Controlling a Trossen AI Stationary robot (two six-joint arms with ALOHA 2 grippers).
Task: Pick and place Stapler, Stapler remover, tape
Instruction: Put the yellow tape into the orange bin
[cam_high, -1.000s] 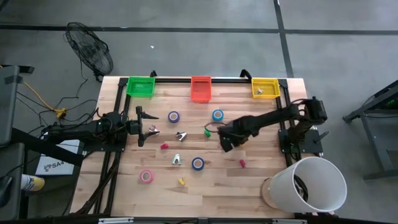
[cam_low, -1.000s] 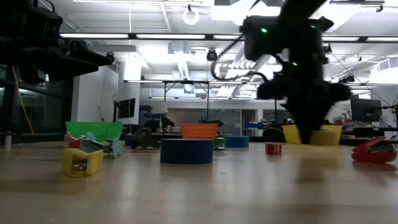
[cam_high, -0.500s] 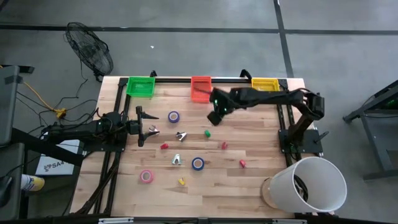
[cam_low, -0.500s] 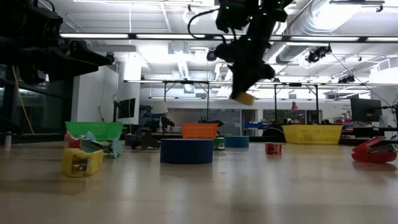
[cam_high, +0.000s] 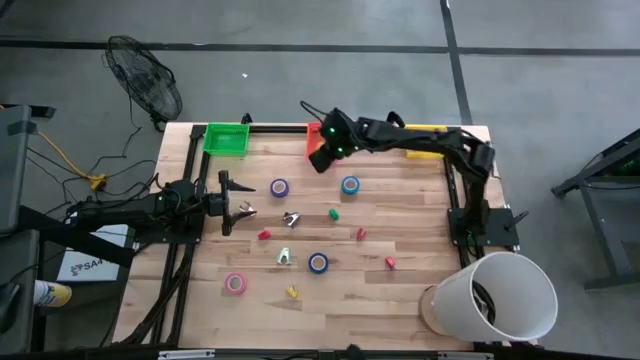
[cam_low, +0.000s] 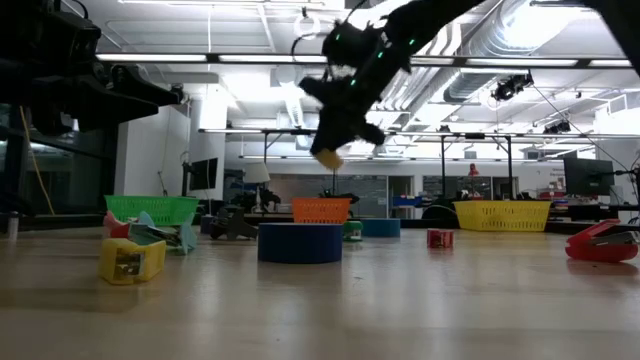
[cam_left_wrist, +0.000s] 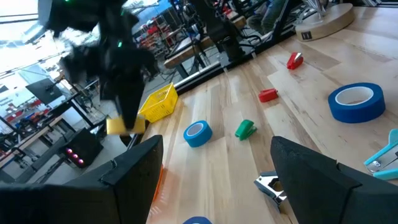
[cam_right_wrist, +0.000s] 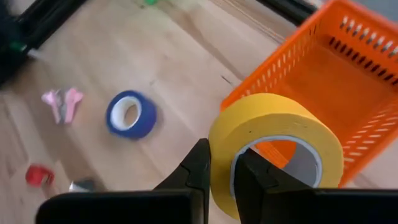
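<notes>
A yellow tape roll hangs in the air, pinched through its wall by the right claw, just beside the orange bin at the table's far edge. On the table lie more rolls: purple and blue farther back, another blue nearer, pink near left.

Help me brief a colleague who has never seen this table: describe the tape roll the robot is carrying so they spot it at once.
Start at the orange bin in the middle of the table's far edge. Just in front of it the right gripper hangs in the air, shut on the yellow tape. It is the only roll off the table; the blue, purple and pink ones lie flat on the wood.
</notes>
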